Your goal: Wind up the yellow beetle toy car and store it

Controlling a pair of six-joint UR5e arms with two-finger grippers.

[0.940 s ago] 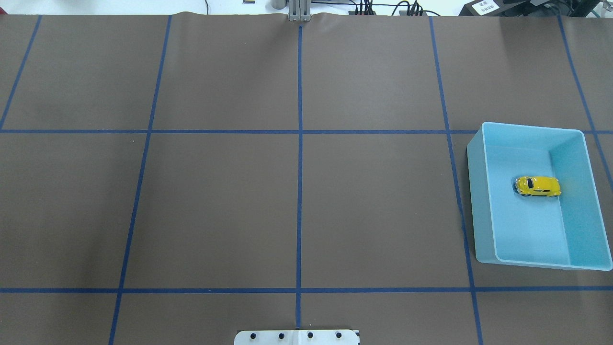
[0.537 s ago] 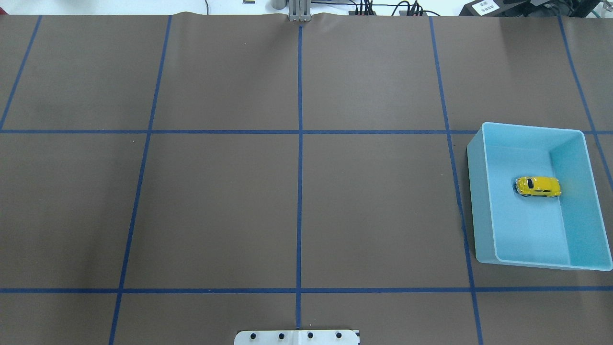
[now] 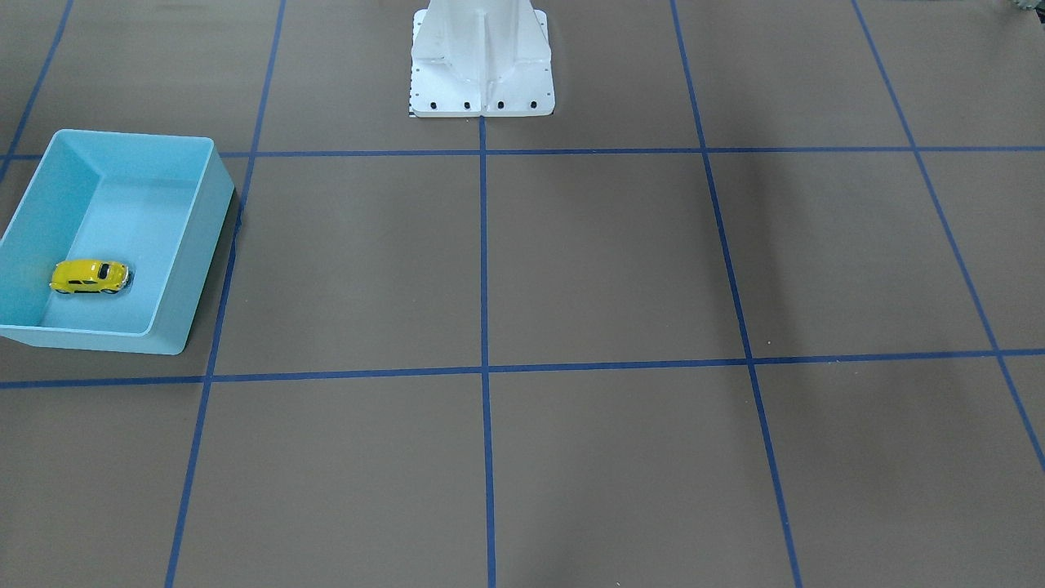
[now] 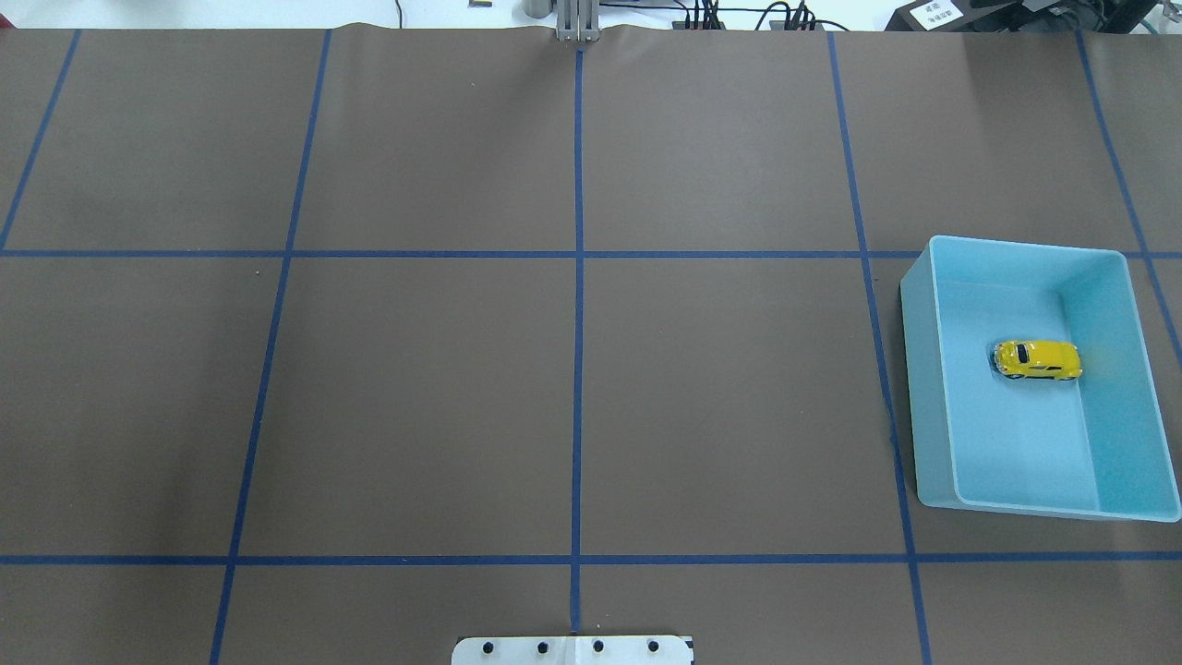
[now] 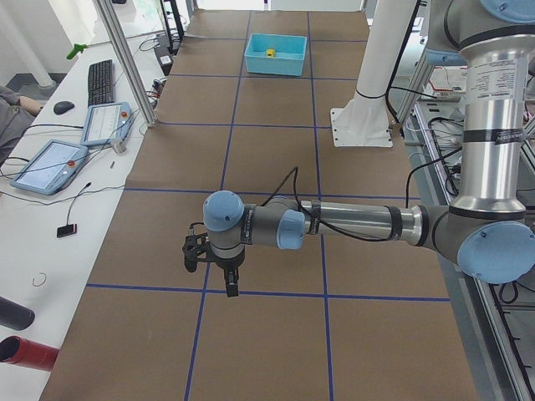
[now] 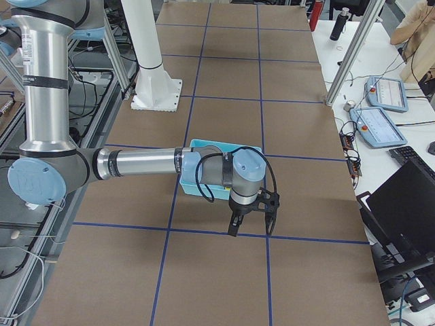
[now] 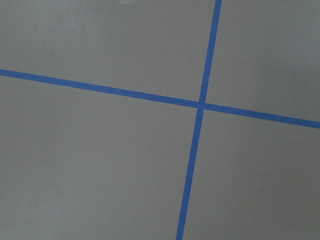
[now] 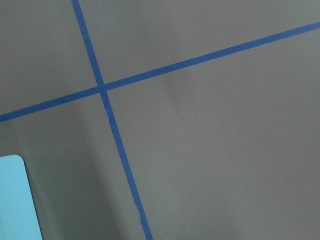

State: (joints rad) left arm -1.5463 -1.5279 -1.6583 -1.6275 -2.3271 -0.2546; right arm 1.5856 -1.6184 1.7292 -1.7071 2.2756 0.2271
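Yellow beetle toy car (image 4: 1038, 359) sits on its wheels on floor of light blue bin (image 4: 926, 388), at table's right side, close to bin's outer wall; contact with wall unclear. Judged light, rigid, with glossy rounded shell, likely slippery on roof. Best pinch across flanks between wheels, from straight above. Left gripper (image 5: 213, 276) and right gripper (image 6: 250, 231) hang over brown mat (image 4: 416, 397), neither at car; cannot tell whether fingers spread or closed. Versus earlier overhead frames: car and bin unmoved.

Blue tape (image 4: 577, 369) grids the brown table mat (image 4: 416, 397); a keyboard (image 5: 101, 81) sits on the white side desk (image 5: 38, 238).
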